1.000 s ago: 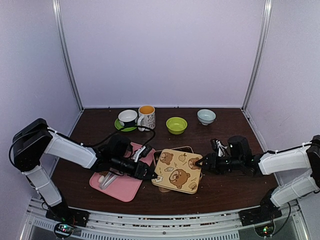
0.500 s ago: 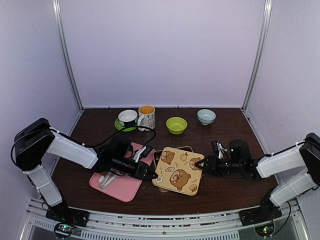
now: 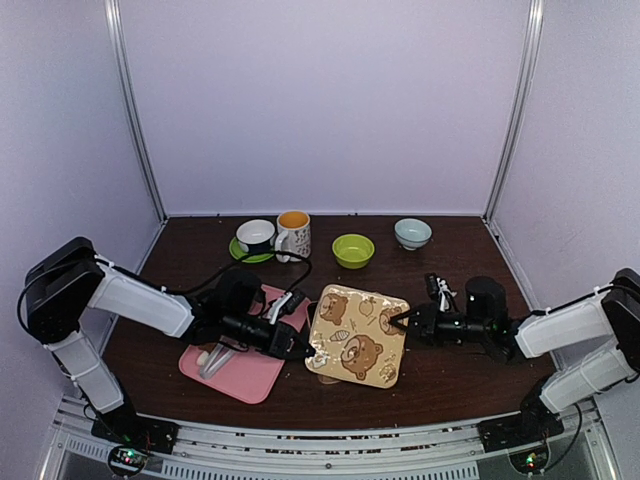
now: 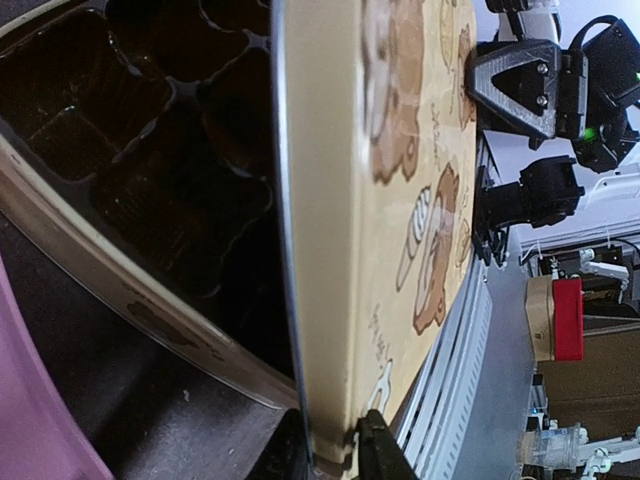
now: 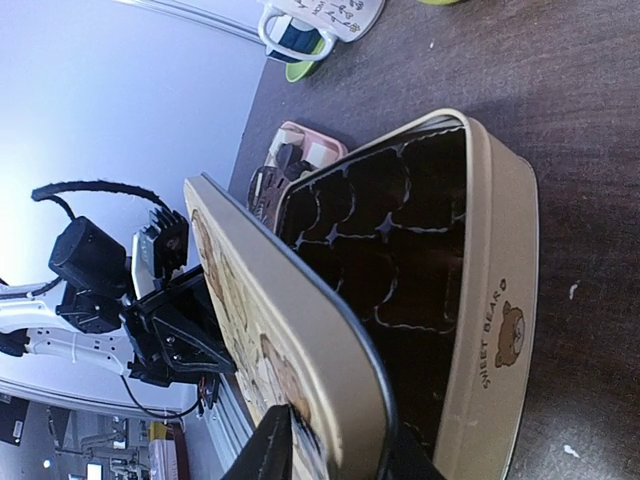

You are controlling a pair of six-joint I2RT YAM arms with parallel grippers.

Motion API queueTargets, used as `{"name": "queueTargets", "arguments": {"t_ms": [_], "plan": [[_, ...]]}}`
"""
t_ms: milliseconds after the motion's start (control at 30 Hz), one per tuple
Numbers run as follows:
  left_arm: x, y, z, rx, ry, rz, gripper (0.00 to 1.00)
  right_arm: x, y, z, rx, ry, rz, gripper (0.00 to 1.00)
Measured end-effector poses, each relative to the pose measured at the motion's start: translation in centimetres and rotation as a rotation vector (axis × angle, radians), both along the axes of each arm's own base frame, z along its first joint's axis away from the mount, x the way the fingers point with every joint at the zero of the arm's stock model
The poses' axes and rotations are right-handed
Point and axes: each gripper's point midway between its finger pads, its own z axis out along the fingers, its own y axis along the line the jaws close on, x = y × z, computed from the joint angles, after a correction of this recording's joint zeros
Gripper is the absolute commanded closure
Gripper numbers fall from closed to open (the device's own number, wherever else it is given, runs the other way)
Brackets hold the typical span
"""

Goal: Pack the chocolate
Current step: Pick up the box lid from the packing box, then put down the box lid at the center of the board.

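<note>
Left end effector [image 4: 335, 452] was closed on the near-left edge of the tin lid [image 4: 400, 150]. The rim was pinched between the 2 fingertips with very little gap.

Right end effector [image 5: 330, 455] was closed on the opposite edge of the same lid. 1 finger was seen on the printed bear face and 1 on the underside.

In the top view the lid [image 3: 358, 338] was seen held between left end effector [image 3: 305, 350] and right end effector [image 3: 395, 322], tilted rather than flat.

Tin base [image 5: 500, 290] was left on the surface [image 3: 450, 380], open toward both wrist cameras. The dark compartment insert [image 5: 390, 240] was exposed under the lid. Whether any lid edge touched the base could not be told.

The chocolate [image 5: 290, 155] was seen in the right wrist view and the top view, as small dark and pale pieces on the pink tray [image 3: 245, 375] just beyond the far side of the tin. In the top view that area was partly covered by the left arm. The piece count could not be told.

A mug [image 3: 293, 235], a cup on a green saucer [image 3: 256, 236], a green bowl [image 3: 353, 250] and a pale bowl [image 3: 412, 233] were lined up at the back of the surface, well apart from both end effectors.
</note>
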Motion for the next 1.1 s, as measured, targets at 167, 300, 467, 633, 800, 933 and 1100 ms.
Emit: {"name": "queueTargets", "arguments": {"t_ms": [167,300,467,633,800,933,1100], "plan": [[0.0,0.0,0.2,-0.002,-0.001,0.0,0.81,-0.4,0.5,1.4,0.042,-0.038,0.035,0.71],[0.0,0.0,0.7,-0.011,-0.01,0.001,0.81,-1.0,0.9,3.0,0.083,-0.076,0.081,0.73],[0.1,-0.2,1.3,-0.032,-0.012,0.004,0.81,-1.9,1.2,4.6,0.13,-0.119,0.131,0.8],[0.3,-0.4,1.7,-0.051,-0.015,0.007,0.76,-2.4,1.3,5.8,0.162,-0.146,0.158,0.84],[0.7,-0.3,2.2,-0.051,-0.037,0.037,0.59,-2.6,1.3,6.4,0.174,-0.153,0.164,0.92],[1.1,0.4,4.1,-0.075,-0.101,0.075,0.55,-2.7,1.2,7.0,0.173,-0.156,0.163,0.95],[1.7,1.1,6.5,-0.094,-0.172,0.119,0.55,-2.2,1.4,9.6,0.179,-0.21,0.159,0.95]]}}
